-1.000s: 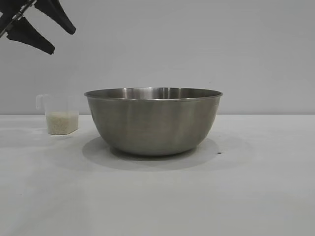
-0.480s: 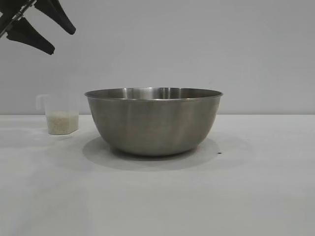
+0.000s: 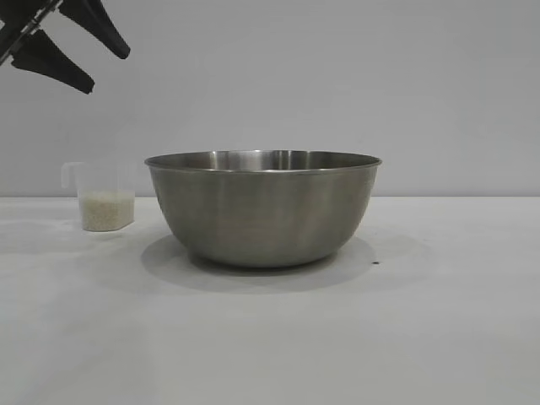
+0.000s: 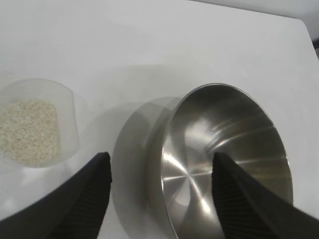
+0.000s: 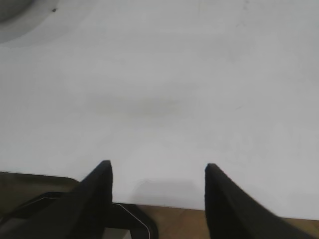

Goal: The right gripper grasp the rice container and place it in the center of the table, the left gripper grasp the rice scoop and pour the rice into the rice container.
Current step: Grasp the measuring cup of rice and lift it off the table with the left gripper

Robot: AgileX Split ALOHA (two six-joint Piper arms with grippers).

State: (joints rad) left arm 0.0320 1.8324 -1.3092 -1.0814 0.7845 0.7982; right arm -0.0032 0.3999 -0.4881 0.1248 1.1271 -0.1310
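Observation:
The rice container (image 3: 263,211), a big steel bowl, stands empty and upright in the middle of the white table (image 3: 439,321). The rice scoop (image 3: 105,198), a frosted cup with white rice (image 3: 106,209) in its bottom, stands to the bowl's left, apart from it. My left gripper (image 3: 107,70) hangs open high at the upper left, above the scoop and holding nothing. In the left wrist view its open fingers (image 4: 160,158) frame the bowl (image 4: 224,149), with the scoop (image 4: 35,124) beside it. My right gripper (image 5: 157,166) is open and empty over the table's edge, outside the exterior view.
A tiny dark speck (image 3: 376,262) marks the table just right of the bowl. In the right wrist view the table's edge runs close under the fingers, with a brown floor (image 5: 239,224) and a black base (image 5: 129,219) beyond it.

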